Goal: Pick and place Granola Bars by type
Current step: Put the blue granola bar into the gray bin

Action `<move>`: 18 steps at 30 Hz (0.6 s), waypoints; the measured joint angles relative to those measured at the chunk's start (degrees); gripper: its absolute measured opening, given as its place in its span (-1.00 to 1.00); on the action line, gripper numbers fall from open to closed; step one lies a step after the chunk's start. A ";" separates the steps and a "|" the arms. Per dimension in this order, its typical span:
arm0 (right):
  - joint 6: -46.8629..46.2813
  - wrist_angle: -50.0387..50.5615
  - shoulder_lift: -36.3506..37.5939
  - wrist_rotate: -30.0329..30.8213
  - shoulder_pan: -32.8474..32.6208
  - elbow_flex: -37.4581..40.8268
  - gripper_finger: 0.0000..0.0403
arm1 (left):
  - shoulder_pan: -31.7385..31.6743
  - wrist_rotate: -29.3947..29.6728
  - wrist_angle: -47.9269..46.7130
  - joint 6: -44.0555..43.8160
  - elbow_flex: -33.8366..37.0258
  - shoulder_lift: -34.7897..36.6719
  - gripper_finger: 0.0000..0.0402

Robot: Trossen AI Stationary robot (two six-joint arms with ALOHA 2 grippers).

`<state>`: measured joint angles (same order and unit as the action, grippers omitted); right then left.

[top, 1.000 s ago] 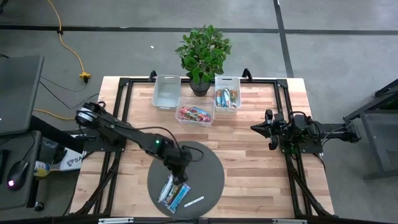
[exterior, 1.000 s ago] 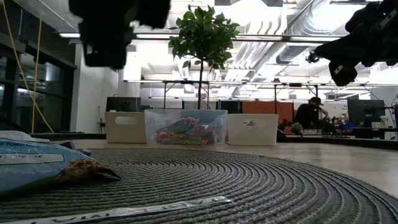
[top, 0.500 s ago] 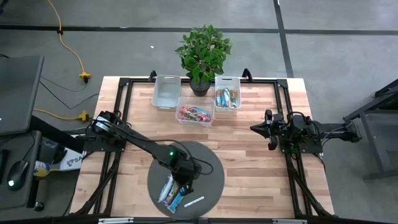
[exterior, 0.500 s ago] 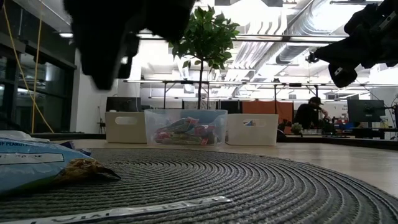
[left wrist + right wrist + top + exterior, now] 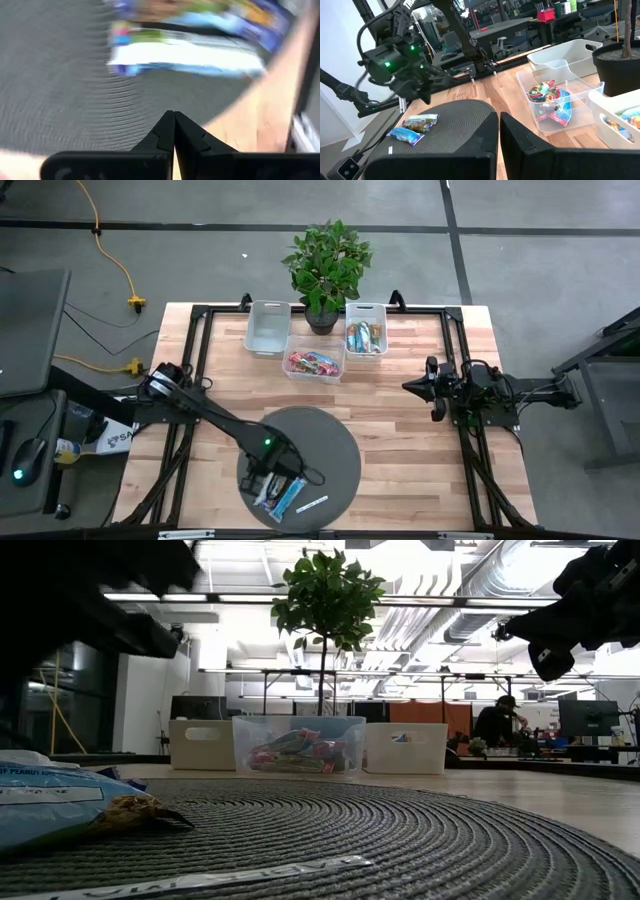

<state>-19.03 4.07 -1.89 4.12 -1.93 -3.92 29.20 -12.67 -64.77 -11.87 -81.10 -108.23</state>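
The left gripper [image 5: 173, 131], fingers together, hung just beside three Granola Bars [image 5: 280, 491] near the round mat's [image 5: 335, 442] bench-front edge. The right gripper [image 5: 434, 392], also together, waited well apart.

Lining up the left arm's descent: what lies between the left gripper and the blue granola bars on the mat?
Only bare grey woven mat. In the left wrist view, the shut left gripper points at the blue granola bars with nothing in between.

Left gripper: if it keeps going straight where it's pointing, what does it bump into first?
Probably the grey mat, then the blue-wrapped granola bars just ahead of the shut left gripper; depth is unclear.
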 joint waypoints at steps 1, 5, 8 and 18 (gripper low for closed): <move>0.00 -0.01 0.00 -0.02 0.00 0.00 -1.00 | 0.35 -1.00 0.11 4.00 0.00 0.23 -1.00; 0.00 -0.02 -0.02 0.00 0.01 0.00 -1.00 | 1.41 -5.39 0.14 21.50 0.13 0.78 -1.00; 0.00 0.00 -0.02 -0.01 0.01 0.00 -1.00 | 1.30 -10.37 -0.05 33.16 0.11 0.95 -1.00; 0.00 -0.02 0.00 0.00 0.00 0.00 -1.00 | 1.19 -6.26 6.35 42.64 0.13 0.92 -1.00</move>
<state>-19.03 4.05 -1.89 4.12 -1.93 -3.92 30.39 -18.93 -58.42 30.78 -80.97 -107.31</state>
